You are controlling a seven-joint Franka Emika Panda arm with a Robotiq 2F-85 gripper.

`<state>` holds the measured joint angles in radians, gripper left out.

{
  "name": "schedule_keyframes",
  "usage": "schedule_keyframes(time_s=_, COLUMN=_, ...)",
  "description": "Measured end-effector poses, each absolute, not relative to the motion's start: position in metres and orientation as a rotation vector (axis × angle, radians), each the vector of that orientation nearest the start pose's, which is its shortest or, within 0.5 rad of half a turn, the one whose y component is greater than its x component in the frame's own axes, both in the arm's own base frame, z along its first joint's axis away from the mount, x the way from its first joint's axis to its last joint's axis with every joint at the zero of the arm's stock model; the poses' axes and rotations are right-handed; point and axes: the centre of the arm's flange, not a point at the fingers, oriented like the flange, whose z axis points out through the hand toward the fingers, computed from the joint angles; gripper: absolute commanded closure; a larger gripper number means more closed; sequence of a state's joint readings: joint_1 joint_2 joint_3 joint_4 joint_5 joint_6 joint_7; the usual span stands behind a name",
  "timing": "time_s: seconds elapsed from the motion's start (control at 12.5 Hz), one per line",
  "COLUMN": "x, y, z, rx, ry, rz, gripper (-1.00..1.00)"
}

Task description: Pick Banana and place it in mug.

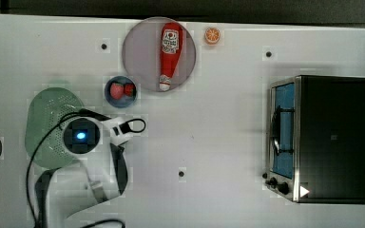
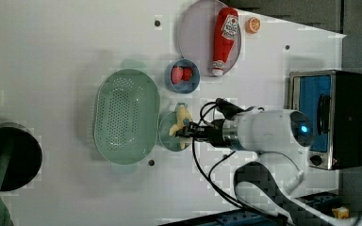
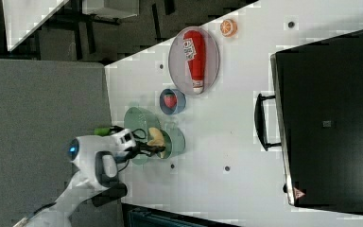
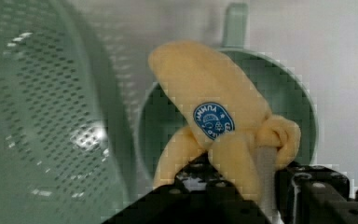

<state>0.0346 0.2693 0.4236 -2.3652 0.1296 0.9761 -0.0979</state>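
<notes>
Banana over the mug — release still to come

The black gripper (image 4: 242,186) clamps the soft yellow plush banana (image 4: 214,112) above the small pale mint-green mug (image 4: 303,107) — lowering and letting go remain.

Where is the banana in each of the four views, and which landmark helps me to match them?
Top view: I cannot find it.
Left view: banana over the mug, held by the hand.
Right view: banana at the mug.
Wrist view: banana above the mug.
Shared landmark: green strainer beside the mug.
</notes>
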Motion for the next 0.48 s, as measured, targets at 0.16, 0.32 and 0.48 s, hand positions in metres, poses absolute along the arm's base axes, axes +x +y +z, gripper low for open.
schedule_keyframes(time_s=0.16, x=0.445, y=0.213, z=0.206, rx=-2.982, ry=0.594, rz=0.26, gripper=-0.65)
schedule_keyframes(time_s=0.32, x=0.448, y=0.212, z=0.219, rx=-2.978, ry=0.641, rz=0.23, gripper=-1.0)
schedule_keyframes(time_s=0.48, x=0.454, y=0.211, z=0.25, rx=-2.967, ry=0.683, rz=0.172, gripper=-1.0)
